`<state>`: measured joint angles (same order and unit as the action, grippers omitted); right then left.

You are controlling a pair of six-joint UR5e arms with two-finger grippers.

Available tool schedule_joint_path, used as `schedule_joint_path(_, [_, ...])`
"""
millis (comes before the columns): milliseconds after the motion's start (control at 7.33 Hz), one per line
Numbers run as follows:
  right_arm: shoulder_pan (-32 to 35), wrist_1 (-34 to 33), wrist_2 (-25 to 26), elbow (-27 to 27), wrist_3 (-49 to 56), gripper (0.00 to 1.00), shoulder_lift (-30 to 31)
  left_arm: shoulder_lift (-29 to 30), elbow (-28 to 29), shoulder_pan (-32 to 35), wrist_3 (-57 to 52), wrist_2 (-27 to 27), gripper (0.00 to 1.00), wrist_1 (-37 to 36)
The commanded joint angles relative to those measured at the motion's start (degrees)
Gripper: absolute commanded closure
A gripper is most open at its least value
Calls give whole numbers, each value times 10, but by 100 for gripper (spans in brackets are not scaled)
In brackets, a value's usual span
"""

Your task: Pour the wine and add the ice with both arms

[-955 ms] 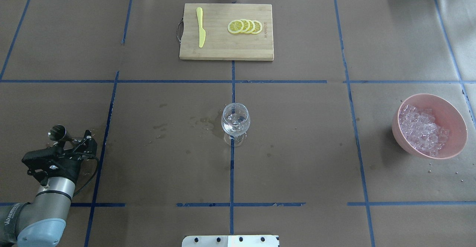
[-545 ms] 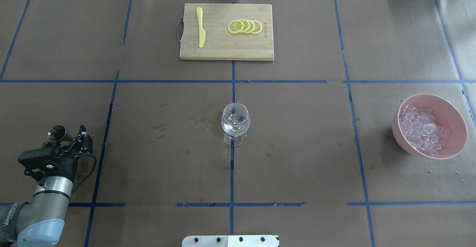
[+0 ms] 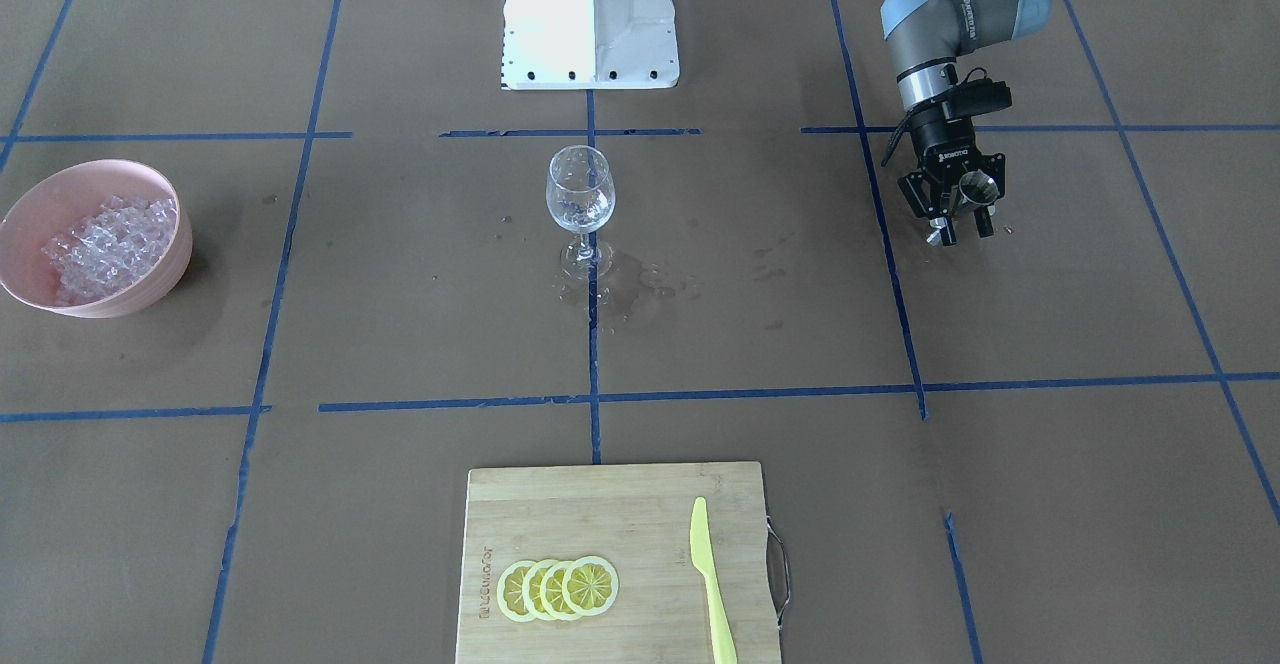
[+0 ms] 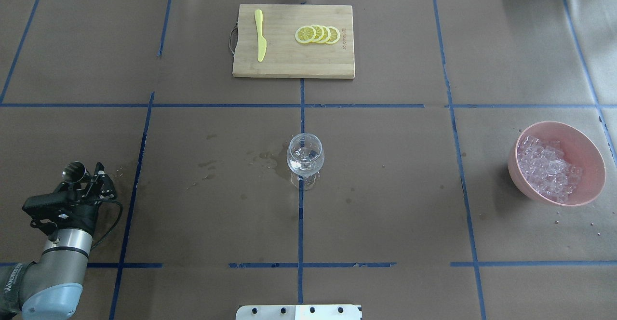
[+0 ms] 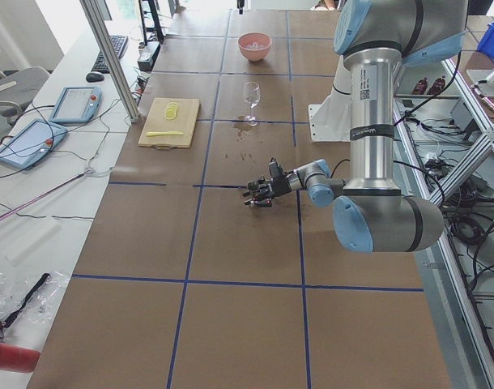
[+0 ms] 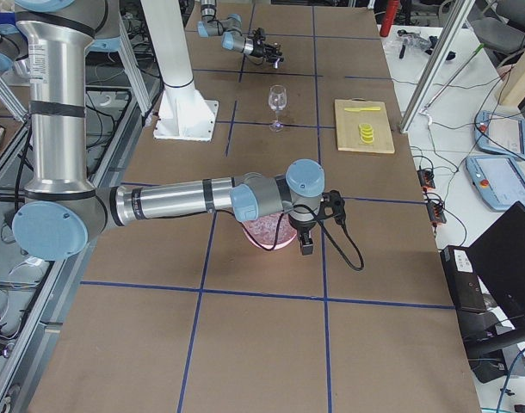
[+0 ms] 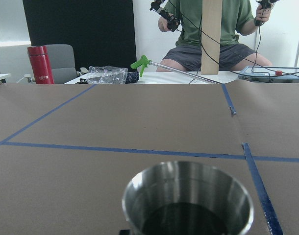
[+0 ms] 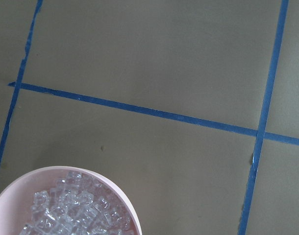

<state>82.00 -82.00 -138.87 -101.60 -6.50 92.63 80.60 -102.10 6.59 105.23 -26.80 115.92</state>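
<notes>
My left gripper (image 4: 96,180) is closing on a small steel jigger (image 4: 73,170) low over the table's left side. The jigger is tilted between the fingers in the front view (image 3: 975,187) and fills the left wrist view (image 7: 187,200). The wine glass (image 4: 305,156) stands at the centre with clear liquid in it. The ice (image 4: 547,166) fills a pink bowl (image 4: 588,141) at the right. My right gripper (image 6: 305,245) hangs to the right of the bowl. It shows in the exterior right view, but I cannot tell whether it is open or shut. The right wrist view shows the ice (image 8: 76,210).
A wooden cutting board (image 4: 289,64) at the far centre holds lemon slices (image 4: 318,34) and a yellow knife (image 4: 260,35). Wet stains (image 4: 270,158) lie left of the glass. A few stray bits lie near the bowl (image 4: 557,222). The white base (image 3: 590,14) stands at the robot's side.
My left gripper has closed further around the jigger. The glass and the bowl have not moved.
</notes>
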Motion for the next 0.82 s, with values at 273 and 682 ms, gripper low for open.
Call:
schedule_joint_path(273, [0, 0, 0, -2, 0, 0, 0, -4, -38, 3, -16, -1, 100, 0])
schedule_joint_path(682, [0, 0, 0, -2, 0, 0, -1, 38, -114, 31, -178, -5, 100, 17])
